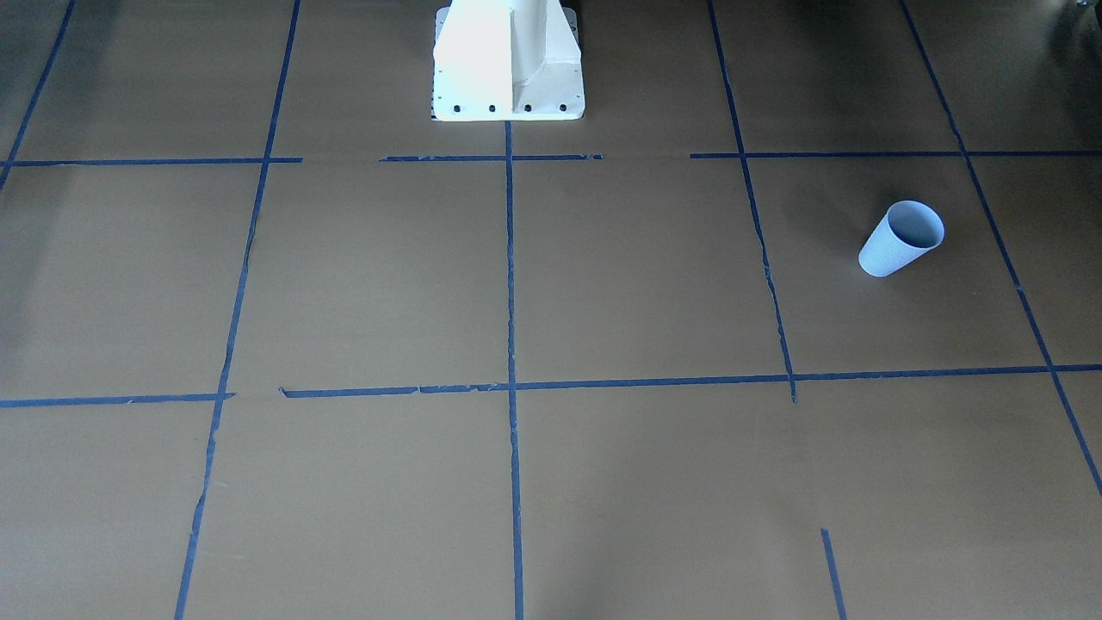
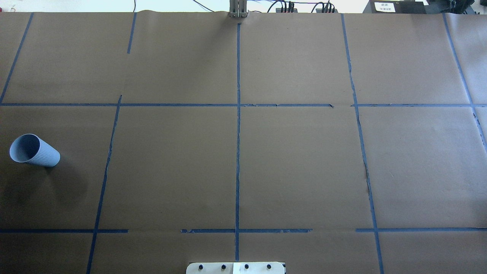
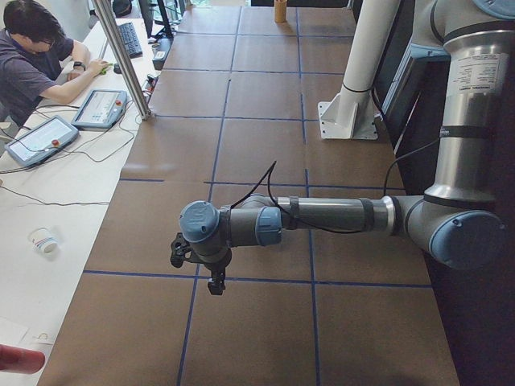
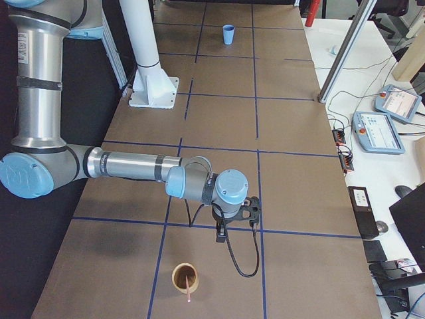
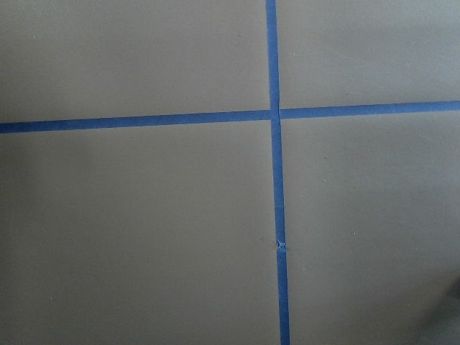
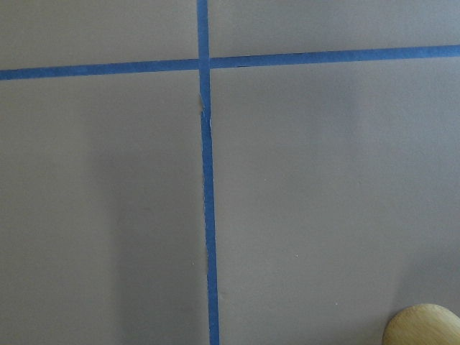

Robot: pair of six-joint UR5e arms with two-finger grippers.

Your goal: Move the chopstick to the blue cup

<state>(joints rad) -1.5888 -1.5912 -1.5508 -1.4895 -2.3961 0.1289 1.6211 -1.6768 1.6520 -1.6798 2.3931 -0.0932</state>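
Note:
The blue cup [image 1: 901, 238] stands upright and empty on the brown table, on my left side; it also shows in the overhead view [image 2: 34, 150] and far off in the exterior right view [image 4: 228, 34]. The pinkish-red chopstick [image 4: 190, 287] stands in a tan wooden cup [image 4: 184, 278] at the table's right end. My right gripper [image 4: 220, 236] hangs above the table a short way from that cup. My left gripper [image 3: 216, 285] hangs above the table near the left end. Both show only in side views, so I cannot tell if they are open or shut.
The white robot base [image 1: 508, 65] stands at the table's middle edge. Blue tape lines [image 2: 237, 133] divide the brown table into squares. The tan cup's side [image 6: 424, 325] shows in the right wrist view's corner. An operator [image 3: 36, 56] sits at a side desk with teach pendants [image 3: 100, 108].

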